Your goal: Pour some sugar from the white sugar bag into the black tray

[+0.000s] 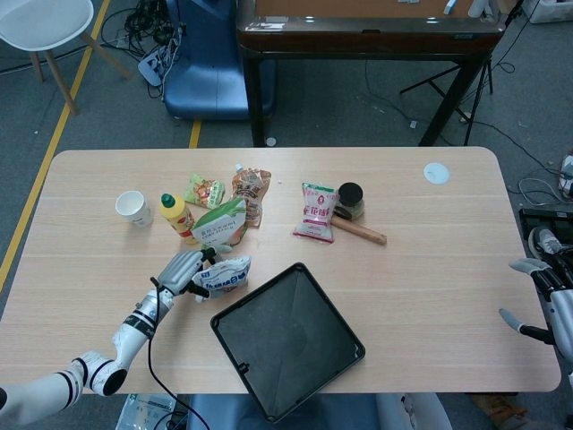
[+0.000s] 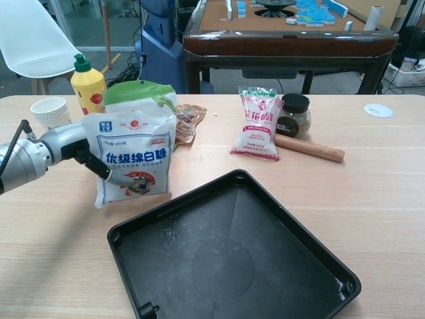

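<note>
The white sugar bag [image 2: 133, 158] with blue lettering stands upright on the table, just left of the black tray [image 2: 232, 256]. My left hand [image 2: 80, 143] grips the bag from its left side, fingers wrapped across its front. From the head view the same bag [image 1: 224, 275] and left hand [image 1: 181, 269] sit beside the tray [image 1: 288, 339]. A few white grains lie on the tray floor. My right hand [image 1: 537, 300] hangs off the table's right edge, fingers apart and holding nothing.
Behind the bag are a green-topped pouch [image 2: 138, 93], a yellow bottle [image 2: 86, 80], a paper cup [image 2: 49, 109] and snack packets [image 2: 186, 119]. A pink-and-white bag [image 2: 260, 123], a dark jar [image 2: 292, 114] and a wooden stick [image 2: 309, 147] lie further right.
</note>
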